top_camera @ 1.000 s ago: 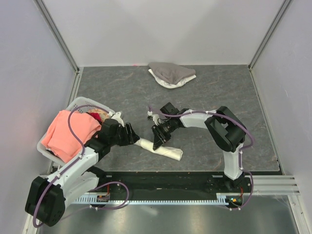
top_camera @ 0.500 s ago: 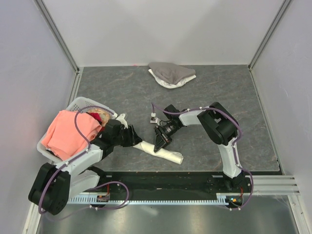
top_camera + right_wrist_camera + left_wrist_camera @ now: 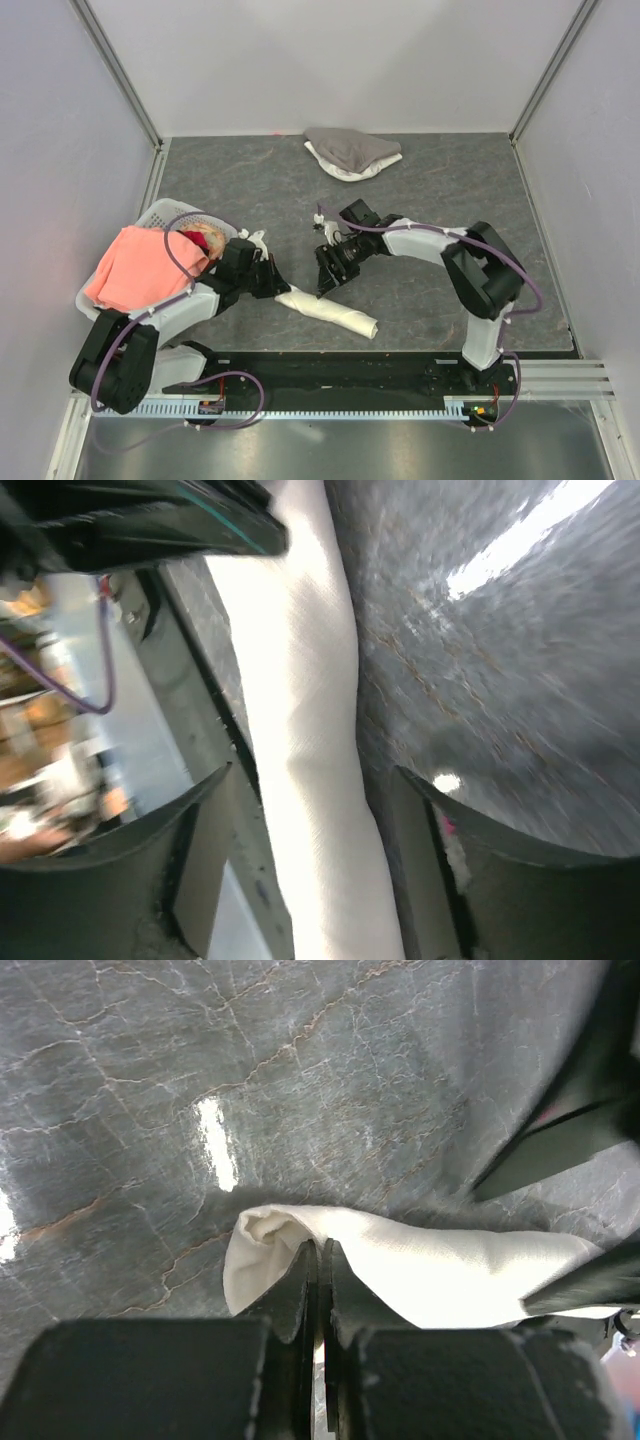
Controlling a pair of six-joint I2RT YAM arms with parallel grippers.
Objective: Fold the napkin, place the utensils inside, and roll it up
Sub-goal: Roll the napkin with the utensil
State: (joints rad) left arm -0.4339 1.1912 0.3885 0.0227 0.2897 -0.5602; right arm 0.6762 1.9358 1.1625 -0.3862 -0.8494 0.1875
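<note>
The napkin (image 3: 328,308) lies rolled into a long cream-white tube near the table's front, slanting down to the right. My left gripper (image 3: 273,284) is shut at the roll's left end. In the left wrist view its tips (image 3: 320,1250) press together right against the napkin (image 3: 450,1270); no cloth shows between them. My right gripper (image 3: 329,273) hovers open just behind the roll's left half. In the right wrist view its spread jaws (image 3: 312,775) straddle the napkin (image 3: 310,710) without touching it. The utensils are hidden.
A white basket (image 3: 160,212) with a salmon-pink cloth (image 3: 135,268) draped over it stands at the left. A grey-and-white cloth heap (image 3: 350,152) lies at the back wall. White walls enclose the table, and a black rail (image 3: 330,370) runs along the near edge.
My left gripper has gone from open to shut at the roll's left end. My right gripper has opened and pulled back off the napkin. The roll has stayed in place.
</note>
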